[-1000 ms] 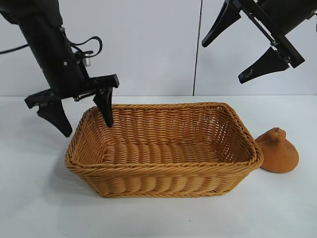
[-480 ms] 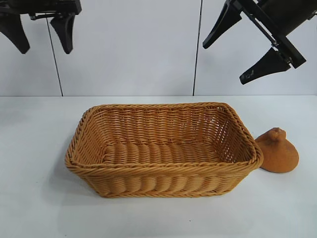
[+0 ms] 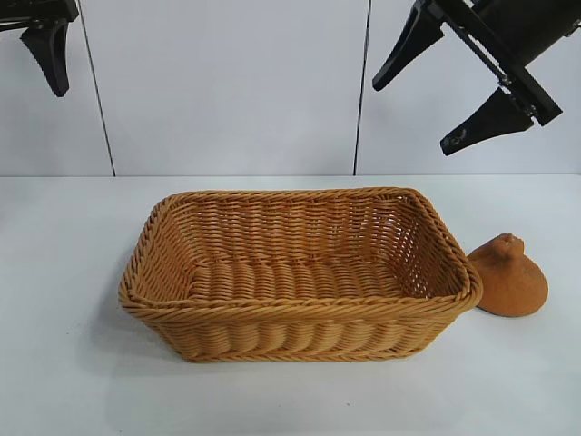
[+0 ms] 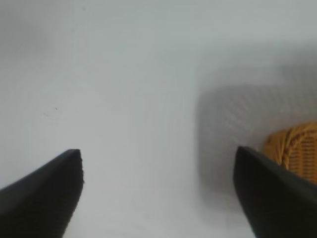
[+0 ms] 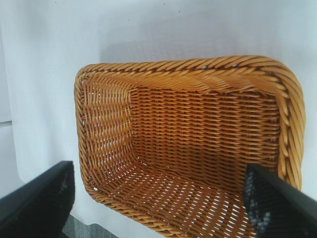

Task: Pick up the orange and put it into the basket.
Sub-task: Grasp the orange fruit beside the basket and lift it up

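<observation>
The orange, dull brownish with a knobby neck, lies on the white table against the right end of the basket. The tan wicker basket holds nothing. My right gripper hangs open high above the basket's right half and the orange. In its wrist view the right gripper looks down into the basket. My left gripper is open and empty, high at the far left; only one of its fingers shows in the exterior view. A corner of the basket shows in the left wrist view.
The white table runs all round the basket, and a pale panelled wall stands behind it.
My left gripper has risen from the basket's left rim to the upper left corner, partly out of frame. The right gripper, basket and orange have stayed put.
</observation>
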### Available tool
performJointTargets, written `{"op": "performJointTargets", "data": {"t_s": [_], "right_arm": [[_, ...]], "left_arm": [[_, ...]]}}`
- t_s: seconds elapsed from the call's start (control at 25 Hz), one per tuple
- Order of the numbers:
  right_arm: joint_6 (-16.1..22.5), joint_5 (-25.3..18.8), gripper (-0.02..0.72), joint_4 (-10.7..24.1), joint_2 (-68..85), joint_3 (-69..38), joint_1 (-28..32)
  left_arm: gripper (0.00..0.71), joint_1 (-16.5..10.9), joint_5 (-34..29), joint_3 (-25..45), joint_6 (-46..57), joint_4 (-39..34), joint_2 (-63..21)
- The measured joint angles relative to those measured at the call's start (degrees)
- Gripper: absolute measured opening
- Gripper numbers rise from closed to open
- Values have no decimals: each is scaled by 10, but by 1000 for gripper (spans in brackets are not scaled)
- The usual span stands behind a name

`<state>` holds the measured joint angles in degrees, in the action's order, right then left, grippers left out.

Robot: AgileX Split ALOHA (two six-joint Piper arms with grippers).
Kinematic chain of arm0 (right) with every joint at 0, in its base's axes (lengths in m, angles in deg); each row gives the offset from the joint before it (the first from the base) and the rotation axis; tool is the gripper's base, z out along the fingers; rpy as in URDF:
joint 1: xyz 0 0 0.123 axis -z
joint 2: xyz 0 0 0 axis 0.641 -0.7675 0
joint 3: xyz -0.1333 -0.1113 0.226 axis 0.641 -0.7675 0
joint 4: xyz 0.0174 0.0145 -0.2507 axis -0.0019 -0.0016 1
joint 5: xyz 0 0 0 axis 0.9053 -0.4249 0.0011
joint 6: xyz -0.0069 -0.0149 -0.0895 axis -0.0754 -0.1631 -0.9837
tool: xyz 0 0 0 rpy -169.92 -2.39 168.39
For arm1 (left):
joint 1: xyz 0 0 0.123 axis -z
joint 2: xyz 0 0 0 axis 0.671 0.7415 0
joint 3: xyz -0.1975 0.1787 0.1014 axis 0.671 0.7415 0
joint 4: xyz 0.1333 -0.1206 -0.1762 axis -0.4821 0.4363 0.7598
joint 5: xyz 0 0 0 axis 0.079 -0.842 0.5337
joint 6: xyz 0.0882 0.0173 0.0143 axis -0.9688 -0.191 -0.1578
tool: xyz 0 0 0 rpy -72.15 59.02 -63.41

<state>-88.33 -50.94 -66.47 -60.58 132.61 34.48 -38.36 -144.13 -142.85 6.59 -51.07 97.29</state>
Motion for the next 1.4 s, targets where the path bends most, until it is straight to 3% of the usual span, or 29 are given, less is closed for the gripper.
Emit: {"op": "performJointTargets", "data": {"t_s": [0.4, 0.68, 0.88, 1.0, 1.04, 1.4], "right_arm": [[0, -5, 631, 5, 0, 0, 0], [-15, -14, 631, 13, 1, 0, 0], [-10, -21, 631, 67, 5, 31, 0], [11, -26, 631, 120, 8, 63, 0], [11, -26, 631, 120, 8, 63, 0], [98, -44, 631, 326, 9, 77, 0]], "left_arm": [[590, 0, -1, 360, -9, -13, -281], [589, 0, 29, 553, -10, -27, -513], [589, 0, 83, 668, -10, -27, -683], [589, 0, 89, 712, -10, -28, -778], [589, 0, 87, 720, -10, -29, -808], [587, 0, 86, 725, -10, -32, -992]]}}
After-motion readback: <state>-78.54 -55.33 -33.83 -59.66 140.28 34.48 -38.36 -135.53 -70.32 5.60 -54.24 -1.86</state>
